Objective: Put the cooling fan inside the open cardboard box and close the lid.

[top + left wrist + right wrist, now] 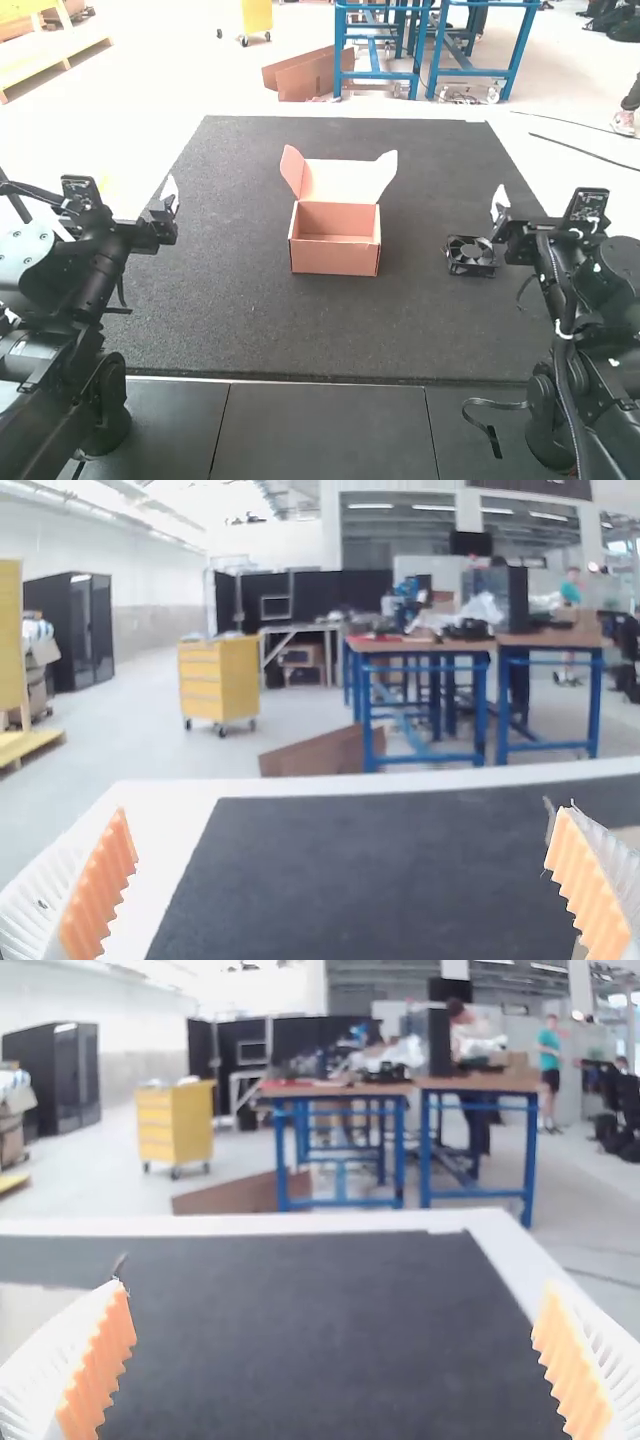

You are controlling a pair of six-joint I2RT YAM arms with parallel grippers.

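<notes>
box (334,245) tan-pink | fan (471,255) black | mat (230,290) charcoal, seemingly speckled | left tool pads (95,900) orange, ribbed

The left arm (70,270) and the right arm (590,290) were black, with thick rounded joints, and thin black cables (552,290) ran along them behind the tools. A narrow white band (563,331) went around the right arm. The fingers (30,920) of the left gripper (335,910) and the right gripper (330,1380) were white and ribbed, with toothed orange pads (95,1375) on their inner sides.
</notes>
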